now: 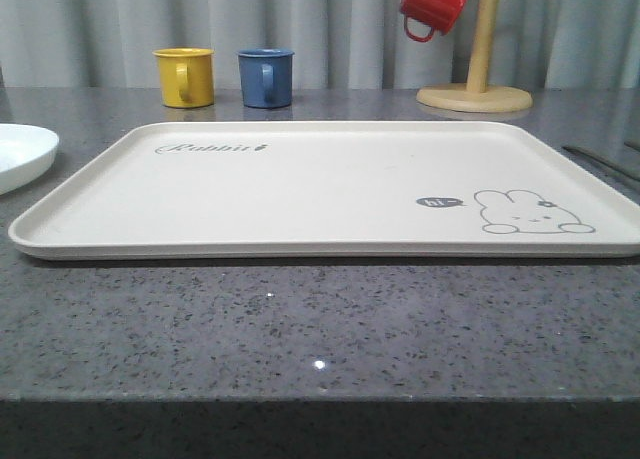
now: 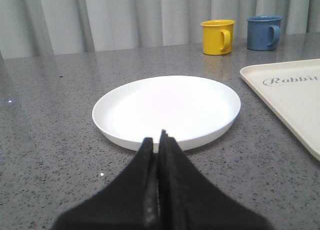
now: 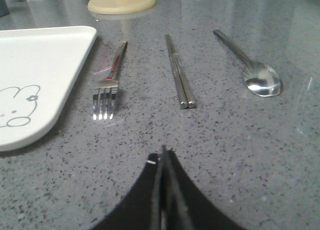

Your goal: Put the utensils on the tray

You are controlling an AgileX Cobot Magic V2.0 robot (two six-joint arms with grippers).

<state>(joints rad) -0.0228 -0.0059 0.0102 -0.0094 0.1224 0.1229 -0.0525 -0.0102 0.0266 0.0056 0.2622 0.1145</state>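
We see the cream tray (image 1: 320, 189) lying flat on the grey speckled tabletop (image 1: 320, 329), with its "Rabbit" script toward the far left corner and the grey rabbit drawing with its "hi" bubble toward the near right corner. Its surface carries no utensils.

To the right of the tray, the fork (image 3: 109, 84), the pair of chopsticks (image 3: 179, 74) and the spoon (image 3: 252, 64) lie side by side on the tabletop, apart from each other, with the fork nearest the tray rim. The white plate (image 2: 167, 109) rests on the tabletop just left of the tray.

The left gripper (image 2: 159, 140) sits near the plate rim with its jaws pressed together and holding nothing. The right gripper (image 3: 162, 157) sits short of the utensils, jaws likewise closed and holding nothing.

Behind the tray stand a yellow mug (image 1: 184, 76) and a blue mug (image 1: 266, 77). A red mug (image 1: 434, 4) hangs on a wooden mug stand (image 1: 476, 84).
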